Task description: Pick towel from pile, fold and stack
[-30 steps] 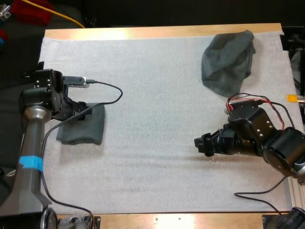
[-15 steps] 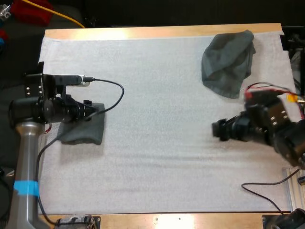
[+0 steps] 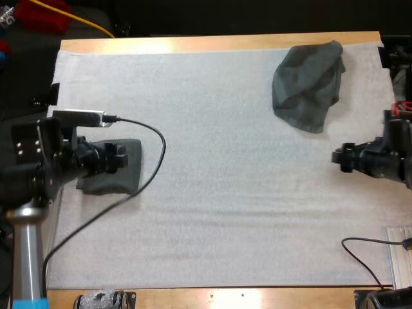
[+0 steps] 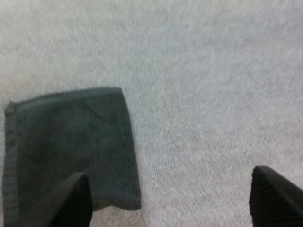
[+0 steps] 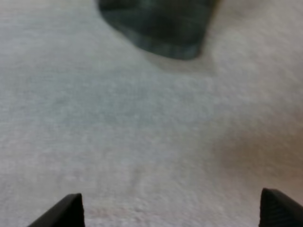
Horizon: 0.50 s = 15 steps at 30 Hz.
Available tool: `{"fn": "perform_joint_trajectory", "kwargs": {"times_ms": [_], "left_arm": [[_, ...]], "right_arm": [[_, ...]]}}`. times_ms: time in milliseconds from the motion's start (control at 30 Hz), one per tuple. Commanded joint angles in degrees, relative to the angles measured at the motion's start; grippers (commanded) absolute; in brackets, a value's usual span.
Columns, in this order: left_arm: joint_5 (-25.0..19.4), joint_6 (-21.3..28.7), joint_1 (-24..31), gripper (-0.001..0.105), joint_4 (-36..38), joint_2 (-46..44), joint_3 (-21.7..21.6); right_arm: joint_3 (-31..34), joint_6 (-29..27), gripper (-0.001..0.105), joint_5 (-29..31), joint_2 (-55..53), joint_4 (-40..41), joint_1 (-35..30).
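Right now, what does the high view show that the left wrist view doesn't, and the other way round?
The high view adds the crumpled towel toward the far right of the white mat, and the right end effector nearer than it, over bare mat. The left wrist view adds the left end effector seen close, open, one finger over the folded towel, and that towel's stitched edge. Both share the folded towel lying flat on the white mat.

The folded towel (image 3: 129, 179) lies at the mat's (image 3: 219, 212) left side, the crumpled towel (image 3: 307, 84) at its far right corner.
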Motion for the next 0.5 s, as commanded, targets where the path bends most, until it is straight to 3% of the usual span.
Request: {"fn": "perform_joint_trajectory", "kwargs": {"times_ms": [0, 233, 467], "left_arm": [[0.33, -0.57, 0.00, 0.066, 0.46, -1.25, -0.38], [0.23, -0.57, 0.00, 0.066, 3.86, -6.93, -0.38], [0.23, -2.14, 0.00, 0.066, 6.08, -11.73, -0.38]], "right_arm": [[-0.30, -0.95, 0.071, 0.30, -1.10, 0.72, -1.10], [-0.30, -1.42, 0.071, 2.39, -4.47, 1.59, -5.78], [-0.30, -4.41, 0.071, 7.03, -9.55, 5.31, -5.68]]}}
